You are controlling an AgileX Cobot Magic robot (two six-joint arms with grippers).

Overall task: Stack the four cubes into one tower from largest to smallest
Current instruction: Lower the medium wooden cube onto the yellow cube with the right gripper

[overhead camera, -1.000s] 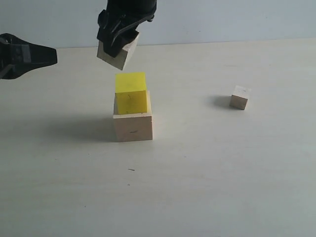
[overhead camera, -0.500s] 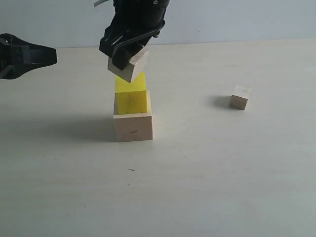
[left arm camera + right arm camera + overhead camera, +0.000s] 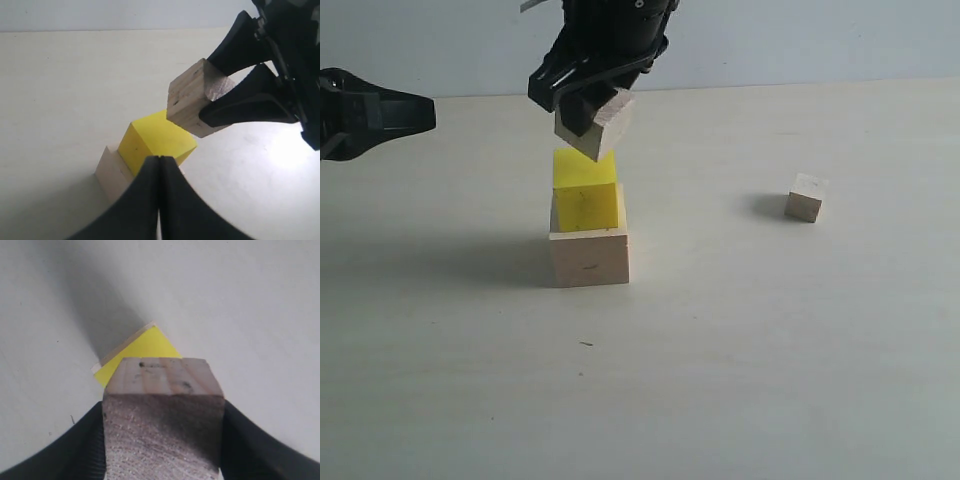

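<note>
Since a second ago, your right gripper (image 3: 587, 104) has come a little down and across with the medium cube (image 3: 594, 130), above the stack. The left gripper has not moved.

The right gripper is clenched on the medium cube, its jaws pressing two opposite faces. The cube hangs tilted, one corner pointing down at the yellow cube (image 3: 586, 195). It is still a few centimetres above the yellow top.

The left gripper (image 3: 159, 167) is out at the left edge of the scene, well away from the stack. Its jaws are pressed together on nothing.

The medium cube is pale bare wood with visible grain and a darker, rougher end face. It is likely light, stiff and not fragile. Its flat sides give sure purchase, so opposite faces are the place to hold it. Because it sits tilted, it probably needs levelling before you let go, or it may tip off an edge.

Below it, the yellow cube is bright and smooth, sitting flat on the large cube (image 3: 589, 257), a little off centre. The large cube is pale wood too, resting on the worktop (image 3: 770, 350). The small cube (image 3: 807, 197) sits alone, well to the right.
</note>
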